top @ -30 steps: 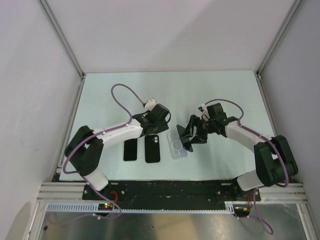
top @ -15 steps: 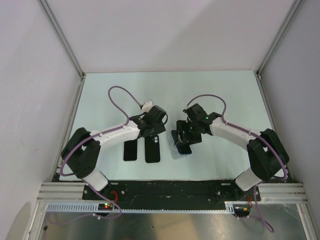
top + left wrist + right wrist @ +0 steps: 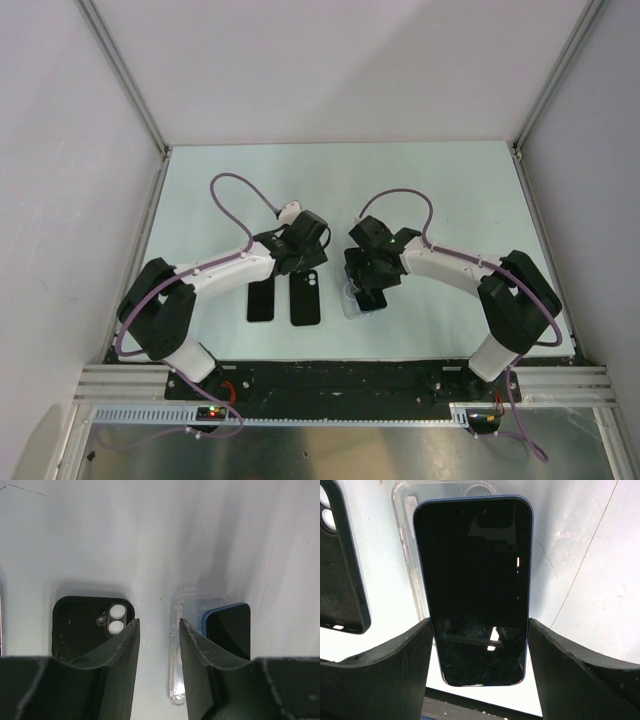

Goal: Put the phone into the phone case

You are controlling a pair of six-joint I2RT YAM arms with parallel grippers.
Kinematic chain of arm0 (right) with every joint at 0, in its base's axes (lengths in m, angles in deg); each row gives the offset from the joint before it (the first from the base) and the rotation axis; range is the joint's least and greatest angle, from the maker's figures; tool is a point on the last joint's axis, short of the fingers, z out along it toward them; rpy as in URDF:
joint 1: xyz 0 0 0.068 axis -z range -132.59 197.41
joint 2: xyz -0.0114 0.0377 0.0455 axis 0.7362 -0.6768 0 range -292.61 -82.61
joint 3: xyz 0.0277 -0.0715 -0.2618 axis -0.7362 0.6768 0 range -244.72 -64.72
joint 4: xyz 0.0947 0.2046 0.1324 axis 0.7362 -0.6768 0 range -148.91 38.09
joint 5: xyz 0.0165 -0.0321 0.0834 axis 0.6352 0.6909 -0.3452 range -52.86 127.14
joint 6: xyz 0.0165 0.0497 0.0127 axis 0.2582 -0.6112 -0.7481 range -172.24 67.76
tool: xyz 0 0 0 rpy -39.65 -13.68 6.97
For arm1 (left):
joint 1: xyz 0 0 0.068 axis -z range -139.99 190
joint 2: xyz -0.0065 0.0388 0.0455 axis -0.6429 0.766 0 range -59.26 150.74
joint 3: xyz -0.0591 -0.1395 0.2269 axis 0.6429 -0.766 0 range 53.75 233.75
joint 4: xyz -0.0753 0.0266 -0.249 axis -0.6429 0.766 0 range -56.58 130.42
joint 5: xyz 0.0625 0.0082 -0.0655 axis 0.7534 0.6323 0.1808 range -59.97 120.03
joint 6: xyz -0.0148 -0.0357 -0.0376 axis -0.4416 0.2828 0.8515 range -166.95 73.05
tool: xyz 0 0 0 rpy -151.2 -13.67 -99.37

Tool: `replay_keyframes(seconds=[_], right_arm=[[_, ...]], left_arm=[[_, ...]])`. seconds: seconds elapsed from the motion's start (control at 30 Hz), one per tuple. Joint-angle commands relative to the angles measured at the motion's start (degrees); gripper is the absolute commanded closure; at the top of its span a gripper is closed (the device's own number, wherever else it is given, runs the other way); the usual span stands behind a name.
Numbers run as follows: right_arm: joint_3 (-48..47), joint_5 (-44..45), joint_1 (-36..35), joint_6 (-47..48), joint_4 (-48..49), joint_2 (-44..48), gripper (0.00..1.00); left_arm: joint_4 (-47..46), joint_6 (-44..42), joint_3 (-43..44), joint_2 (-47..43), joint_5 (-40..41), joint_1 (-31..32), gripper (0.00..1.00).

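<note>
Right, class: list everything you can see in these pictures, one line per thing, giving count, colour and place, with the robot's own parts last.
phone: one, blue-edged with a black screen, held over the clear case
clear case: one, transparent, on the table under the phone
black case: one, black, with camera cut-outs, on the table left of the clear case
dark slab: one, black, leftmost on the table; phone or case, cannot tell
table: one, pale greenish white
arms: two, white and black, based at the near edge
left gripper: one, black, open and empty, above the gap between the two cases
right gripper: one, black, shut on the phone
</note>
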Motion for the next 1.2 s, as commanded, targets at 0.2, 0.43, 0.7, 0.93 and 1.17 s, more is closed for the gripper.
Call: replay_keyframes(seconds=[0.2,0.43,0.7,0.93,1.17], right_arm=[[-5.0,7.0,-3.5,-1.5,-0.2,-2.2,0.47],[-5.8,8.5,-5.1,-2.9,-0.3,-3.4,0.47],[-6.7,12.3,-6.8,-5.9,-2.0,-4.5,0.47],[-6.9,14.7,-8.3,-8.7,-1.7,-5.1,0.47],[-6.9,15.8,-9.4,-9.8,-1.0,-5.8,0.46]], left_arm=[[-1.2,-1.1,-0.9,-2.5,0.1,-0.5,0.58],[-1.2,-1.1,-1.1,-2.4,-0.1,-0.6,0.59],[-1.2,-1.0,-1.3,-2.5,-0.4,-0.7,0.59],[-1.2,-1.0,-1.4,-2.4,-0.6,-0.8,0.59],[-1.2,-1.0,-1.6,-2.3,-0.8,-0.7,0.59]])
